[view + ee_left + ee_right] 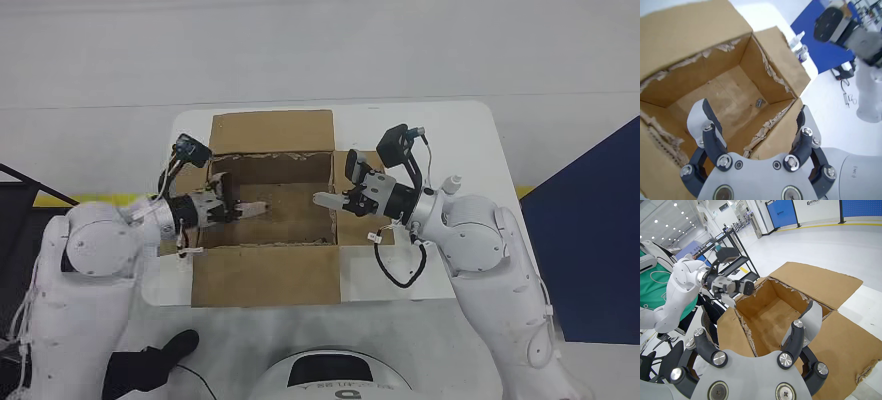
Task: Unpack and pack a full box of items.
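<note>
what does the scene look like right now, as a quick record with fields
box: cardboard box, open, flaps folded out, torn edges, on the white table
contents: one small grey metal piece on the box floor near a corner
left gripper: open, empty, over one side edge of the opening
right gripper: open, empty, over the opposite side edge

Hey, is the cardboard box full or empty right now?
Nearly empty: the cardboard box shows a bare floor with one small metal piece near a corner.
</note>
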`<act>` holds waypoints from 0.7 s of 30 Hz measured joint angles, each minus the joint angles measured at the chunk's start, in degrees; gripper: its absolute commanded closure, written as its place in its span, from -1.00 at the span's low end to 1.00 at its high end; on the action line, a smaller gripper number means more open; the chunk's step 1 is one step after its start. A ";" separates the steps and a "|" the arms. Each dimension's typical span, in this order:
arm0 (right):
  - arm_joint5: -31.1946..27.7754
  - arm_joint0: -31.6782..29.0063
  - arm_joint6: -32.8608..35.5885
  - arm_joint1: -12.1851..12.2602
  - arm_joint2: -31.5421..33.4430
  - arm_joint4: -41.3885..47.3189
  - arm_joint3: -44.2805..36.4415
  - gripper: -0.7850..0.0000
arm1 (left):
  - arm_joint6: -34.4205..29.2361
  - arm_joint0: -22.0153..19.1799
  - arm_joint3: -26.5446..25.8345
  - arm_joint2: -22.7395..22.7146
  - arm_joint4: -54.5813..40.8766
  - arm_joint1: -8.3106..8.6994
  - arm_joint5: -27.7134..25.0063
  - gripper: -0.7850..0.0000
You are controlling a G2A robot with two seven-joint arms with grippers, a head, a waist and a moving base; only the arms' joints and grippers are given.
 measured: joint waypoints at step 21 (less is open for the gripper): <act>4.24 10.82 6.03 -0.77 -9.73 -13.41 7.14 -1.00 | 22.44 14.51 9.21 -13.40 -10.64 -0.78 1.37 -1.00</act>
